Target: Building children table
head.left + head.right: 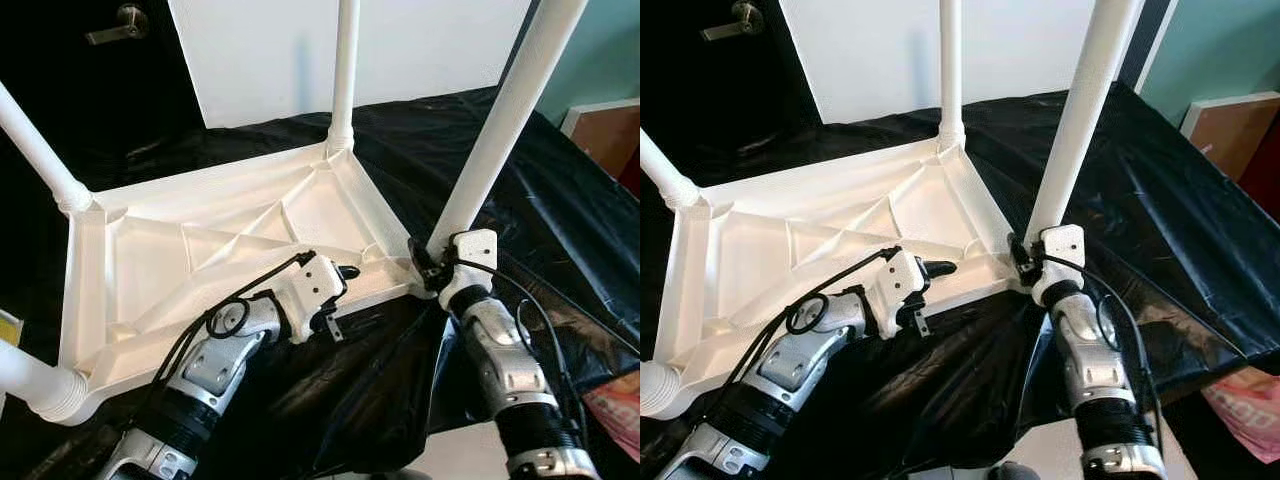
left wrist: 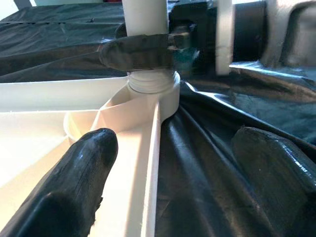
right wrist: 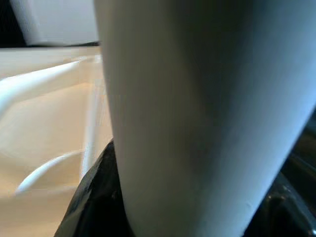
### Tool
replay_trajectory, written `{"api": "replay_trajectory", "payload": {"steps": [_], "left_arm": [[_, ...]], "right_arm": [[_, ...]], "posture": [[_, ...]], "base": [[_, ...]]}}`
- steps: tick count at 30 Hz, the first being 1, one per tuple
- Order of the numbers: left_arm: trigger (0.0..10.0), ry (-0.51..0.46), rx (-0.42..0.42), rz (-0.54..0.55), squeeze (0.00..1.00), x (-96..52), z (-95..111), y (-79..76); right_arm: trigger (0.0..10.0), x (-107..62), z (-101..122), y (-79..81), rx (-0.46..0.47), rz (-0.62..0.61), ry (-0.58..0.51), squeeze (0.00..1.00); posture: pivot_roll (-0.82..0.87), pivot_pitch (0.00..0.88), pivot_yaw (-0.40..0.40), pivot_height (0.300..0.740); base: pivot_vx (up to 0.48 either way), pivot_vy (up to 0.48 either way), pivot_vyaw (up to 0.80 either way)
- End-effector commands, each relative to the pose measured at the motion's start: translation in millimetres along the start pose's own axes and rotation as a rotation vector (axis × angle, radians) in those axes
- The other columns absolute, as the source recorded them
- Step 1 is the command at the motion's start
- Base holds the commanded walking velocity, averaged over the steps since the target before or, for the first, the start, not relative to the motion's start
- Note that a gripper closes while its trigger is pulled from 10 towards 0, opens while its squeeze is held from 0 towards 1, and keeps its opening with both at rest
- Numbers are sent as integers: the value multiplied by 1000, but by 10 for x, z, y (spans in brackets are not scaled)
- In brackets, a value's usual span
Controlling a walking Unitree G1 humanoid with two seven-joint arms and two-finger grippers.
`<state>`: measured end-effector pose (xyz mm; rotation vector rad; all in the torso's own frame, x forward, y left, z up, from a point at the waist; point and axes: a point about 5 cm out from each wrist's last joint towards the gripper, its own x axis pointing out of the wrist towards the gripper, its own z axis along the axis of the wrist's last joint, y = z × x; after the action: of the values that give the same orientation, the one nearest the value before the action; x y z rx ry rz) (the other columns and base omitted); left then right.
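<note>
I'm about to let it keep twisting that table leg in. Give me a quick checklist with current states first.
1. Right pincer clamped around base of white plastic leg: ok.
2. Leg seated in its corner socket of the upturned white plastic tabletop: cannot tell.
3. Left pincer open, straddling the tabletop's near rim: ok.
4. Other three white legs in their corners: ok.
5. Black plastic sheet free of the socket: cannot tell.

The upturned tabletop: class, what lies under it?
A black sheet lies under the tabletop, showing all round it. What the sheet rests on is covered.
</note>
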<state>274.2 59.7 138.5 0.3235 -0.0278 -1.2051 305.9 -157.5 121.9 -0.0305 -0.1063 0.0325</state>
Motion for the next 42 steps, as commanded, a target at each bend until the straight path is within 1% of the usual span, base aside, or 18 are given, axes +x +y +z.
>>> {"api": "replay_trajectory", "payload": {"steps": [1, 3, 4, 5, 6, 7, 8, 14, 17, 21, 22, 25, 26, 32, 34, 36, 38, 42], "left_arm": [[10000, 16, 0, -45, 0, -9, -21, -56], [10000, 18, -2, -42, 0, -11, -28, -66], [10000, 18, -2, -42, 0, -11, -28, -66], [10000, 19, -2, -40, 0, -10, -30, -67], [10000, 19, -2, -40, 0, -10, -30, -67], [10000, 21, -2, -38, 0, -12, -34, -65], [10000, 22, -2, -36, 0, -15, -37, -65], [10000, 26, -2, -34, 0, -19, -43, -69], [10000, 28, 0, -25, 0, -23, -42, -52], [10000, 28, 0, -23, 0, -22, -41, -53], [10000, 28, 0, -23, 0, -19, -41, -57], [10000, 28, 1, -24, 0, -17, -41, -60], [10000, 27, 2, -25, 0, -15, -41, -61], [10000, 21, 5, -29, 0, -11, -33, -61], [10000, 19, 5, -30, 0, -8, -30, -63], [10000, 13, 4, -32, 0, -6, -22, -69], [10000, 5, 1, -35, 0, -8, -14, -75], [10000, 0, -1, -37, 0, -11, -8, -80]], "right_arm": [[10000, -106, -213, -176, -16, -162, 120, 0], [10000, -166, -246, -93, -10, -266, 134, 0], [10000, -166, -246, -93, -10, -266, 134, 0], [10000, -199, -256, -31, -5, -297, 135, 0], [10000, -199, -256, -31, -5, -297, 135, 0], [10000, -211, -265, 62, 9, -277, 140, 0], [10000, -210, -242, 97, 12, -264, 128, 0], [10000, -200, -195, 90, 13, -252, 111, 0], [10000, -198, -176, 138, 5, -247, 114, 0], [10000, -196, -164, 149, 1, -252, 112, 0], [10000, -188, -137, 155, 4, -242, 99, 1000], [10000, -182, -103, 168, 18, -220, 79, 1000], [10000, -179, -40, 168, 23, -187, 42, 1000], [10000, -191, -11, 110, 8, -159, 26, 1000], [10000, -202, -11, 97, 17, -130, 21, 1000], [10000, -232, -19, 63, 25, -58, 16, 1000], [10000, -245, -34, 33, 24, -27, 21, 1000], [10000, -253, -44, 13, 23, -6, 28, 1000]], "posture": [[-17, 112, 1, 740], [-12, 108, -7, 740], [-12, 108, -7, 740], [-8, 107, -9, 740], [-8, 107, -9, 740], [-7, 107, -10, 740], [-7, 108, -10, 740], [-3, 106, -16, 740], [0, 104, -21, 740], [-1, 102, -21, 740], [-2, 99, -23, 740], [-2, 98, -24, 740], [-4, 95, -24, 740], [-12, 91, -23, 740], [-13, 92, -23, 740], [-15, 92, -24, 740], [-15, 93, -24, 740], [-15, 92, -25, 740]], "base": [[0, 0, 0], [0, 0, 0], [0, 0, 0], [0, 0, 0], [0, 0, 0], [0, 0, 0], [0, 0, 0], [0, 0, 0], [0, 0, 0], [0, 0, 0], [0, 0, 0], [0, 0, 0], [0, 0, 0], [0, 0, 0], [0, 0, 0], [0, 0, 0], [0, 0, 0], [0, 0, 0]]}}
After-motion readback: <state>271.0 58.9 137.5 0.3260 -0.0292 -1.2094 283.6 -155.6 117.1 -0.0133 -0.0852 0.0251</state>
